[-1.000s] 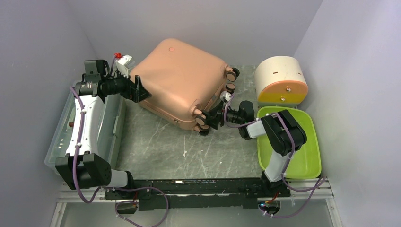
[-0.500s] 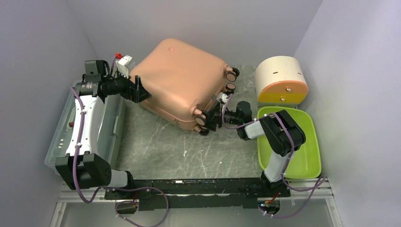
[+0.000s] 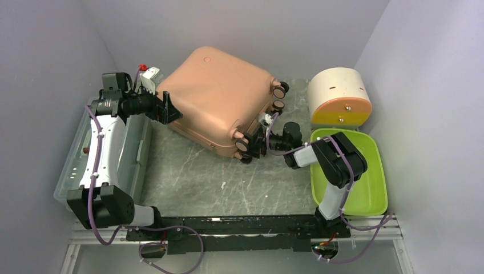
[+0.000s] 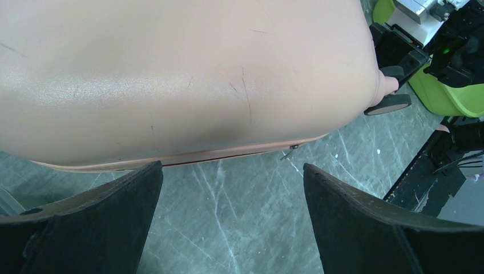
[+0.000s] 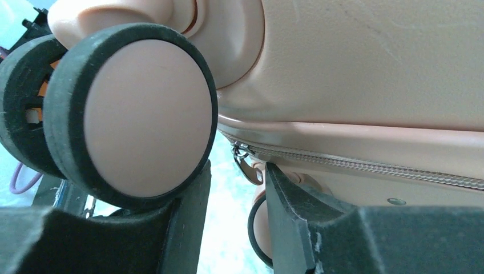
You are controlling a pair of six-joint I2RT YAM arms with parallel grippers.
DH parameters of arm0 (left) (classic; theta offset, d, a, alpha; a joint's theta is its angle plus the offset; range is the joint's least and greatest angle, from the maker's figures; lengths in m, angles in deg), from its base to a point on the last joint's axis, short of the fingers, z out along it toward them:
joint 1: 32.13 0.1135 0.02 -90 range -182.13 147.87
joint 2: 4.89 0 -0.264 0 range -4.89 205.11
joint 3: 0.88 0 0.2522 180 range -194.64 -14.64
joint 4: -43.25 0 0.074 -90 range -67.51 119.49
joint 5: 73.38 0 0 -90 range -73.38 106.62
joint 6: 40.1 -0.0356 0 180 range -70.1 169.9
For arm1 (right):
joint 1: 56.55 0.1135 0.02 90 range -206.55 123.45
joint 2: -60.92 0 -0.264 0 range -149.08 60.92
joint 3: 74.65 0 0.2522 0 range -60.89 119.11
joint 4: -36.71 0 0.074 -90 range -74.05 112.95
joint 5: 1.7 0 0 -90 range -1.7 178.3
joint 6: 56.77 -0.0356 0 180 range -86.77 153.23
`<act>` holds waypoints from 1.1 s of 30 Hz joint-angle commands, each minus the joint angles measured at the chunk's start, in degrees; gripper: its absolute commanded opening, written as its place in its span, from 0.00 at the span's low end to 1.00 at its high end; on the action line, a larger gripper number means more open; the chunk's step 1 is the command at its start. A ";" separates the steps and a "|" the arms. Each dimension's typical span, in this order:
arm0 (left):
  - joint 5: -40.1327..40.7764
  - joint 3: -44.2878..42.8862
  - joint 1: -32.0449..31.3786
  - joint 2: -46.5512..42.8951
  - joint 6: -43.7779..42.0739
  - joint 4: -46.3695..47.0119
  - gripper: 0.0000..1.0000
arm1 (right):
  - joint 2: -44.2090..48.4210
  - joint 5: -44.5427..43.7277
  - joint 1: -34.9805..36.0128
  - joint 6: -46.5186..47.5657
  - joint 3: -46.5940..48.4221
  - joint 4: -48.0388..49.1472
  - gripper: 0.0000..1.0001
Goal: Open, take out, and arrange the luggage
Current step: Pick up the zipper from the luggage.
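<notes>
The luggage (image 3: 217, 97) lies flat and shut at the back of the table (image 3: 228, 177). It is turned a bit crooked, and its wheels point toward your right arm. Nothing is out of it yet, so I think you are on the very first step: getting the zipper open.

Your right gripper (image 3: 251, 144) is down at the near wheel corner. Its jaws are close together with only a thin gap, and the little zipper pull (image 5: 244, 162) hangs in that gap. It does not look pinched yet. A big wheel (image 5: 142, 123) sits right next to one finger.

Your left gripper (image 3: 173, 106) is spread wide at the left edge of the luggage. I cannot tell if it touches the shell.

Here is what could go wrong:

- The pull is tiny and it dangles. If you close a bit off to one side, it can slip away and you pinch nothing.
- The wheel is very close. Your finger may bump it or get stuck on it when you drag the pull along.
- The zipper track (image 5: 371, 165) bends around a round corner — pull the wrong way there and it may jam.
- The table looks smooth. If your left side does not hold the luggage steady, the whole thing may slide or spin toward the green tray (image 3: 371, 188) and the round cream tub (image 3: 339, 97).
</notes>
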 commanded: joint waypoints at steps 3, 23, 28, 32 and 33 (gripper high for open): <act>-1.58 -0.02 -0.11 -1.82 -0.19 1.01 0.99 | -0.80 1.51 0.69 -3.15 2.99 5.31 0.37; -1.41 -2.53 -0.11 -1.07 -1.23 -1.17 0.99 | 5.88 -12.91 -3.04 4.36 4.30 -17.02 0.00; -1.67 -4.64 -0.12 -0.35 -1.32 -2.04 0.99 | 4.70 -18.12 -4.58 5.64 8.52 -26.10 0.00; -2.38 -6.10 -0.18 -0.08 -1.07 -2.03 0.99 | 4.22 -21.80 -5.30 6.49 11.53 -31.75 0.00; -2.70 -6.55 -0.19 0.05 -0.98 -1.95 0.99 | 4.34 -23.64 -5.39 7.11 12.19 -33.31 0.00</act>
